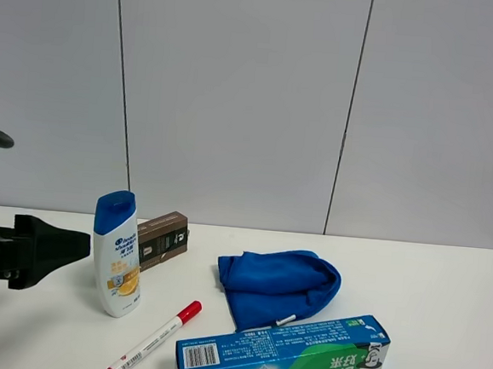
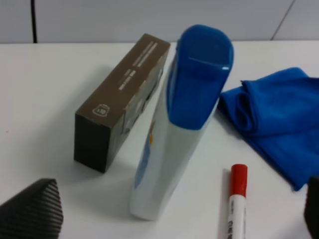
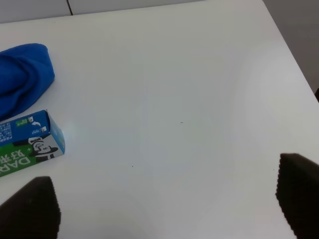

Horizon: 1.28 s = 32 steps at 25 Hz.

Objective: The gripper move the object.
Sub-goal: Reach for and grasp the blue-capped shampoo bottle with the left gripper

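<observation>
The left pincer (image 1: 69, 247) hangs open, gripping nothing; the bottle (image 1: 117, 255) stands upright just ahead of it, apparently untouched, beside the box (image 1: 162, 239); approach looks nearly done; grasp and move remain.

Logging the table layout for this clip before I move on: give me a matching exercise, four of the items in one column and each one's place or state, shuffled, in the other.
Things:
1. shampoo bottle
2. brown box
3. blue cloth
4. marker

Places or states:
A. lying flat in front of the bottle, red cap on
B. bunched up behind the toothpaste box
C. standing upright, blue cap on top
D. on its long side just behind the bottle

Pairs: 1-C, 2-D, 3-B, 4-A.
</observation>
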Motion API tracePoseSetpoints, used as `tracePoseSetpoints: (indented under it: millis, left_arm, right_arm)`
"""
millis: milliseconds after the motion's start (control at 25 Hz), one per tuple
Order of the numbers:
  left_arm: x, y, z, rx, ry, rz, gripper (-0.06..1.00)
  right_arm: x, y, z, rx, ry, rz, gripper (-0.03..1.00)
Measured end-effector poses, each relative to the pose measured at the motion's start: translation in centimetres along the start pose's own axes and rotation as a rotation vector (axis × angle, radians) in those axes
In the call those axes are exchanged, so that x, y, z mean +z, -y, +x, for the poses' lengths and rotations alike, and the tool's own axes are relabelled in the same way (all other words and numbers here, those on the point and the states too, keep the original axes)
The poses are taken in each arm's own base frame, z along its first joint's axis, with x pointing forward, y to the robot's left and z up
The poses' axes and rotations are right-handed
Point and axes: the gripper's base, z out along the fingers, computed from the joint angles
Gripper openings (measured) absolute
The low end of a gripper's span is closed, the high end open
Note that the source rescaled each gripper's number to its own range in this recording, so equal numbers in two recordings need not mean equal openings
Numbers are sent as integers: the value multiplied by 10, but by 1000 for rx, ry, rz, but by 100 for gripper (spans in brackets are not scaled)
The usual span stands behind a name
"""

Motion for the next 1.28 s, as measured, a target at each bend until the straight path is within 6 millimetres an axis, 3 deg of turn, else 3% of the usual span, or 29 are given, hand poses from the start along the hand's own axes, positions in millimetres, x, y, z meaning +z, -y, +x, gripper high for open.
tracePoseSetpoints:
  millis: [600, 920, 1120, 1280]
  left_arm:
    - [16, 2, 16, -10, 20, 121, 100]
    - [19, 3, 25, 208, 6, 160, 100]
    - [21, 0, 31, 227, -15, 150, 100]
    - [34, -4, 32, 221, -22, 141, 100]
  right_arm:
    - [0, 0, 0, 0, 0, 0, 100]
    - [0, 0, 0, 0, 0, 0, 100]
    - [0, 0, 0, 0, 0, 0, 100]
    - [0, 0, 0, 0, 0, 0, 100]
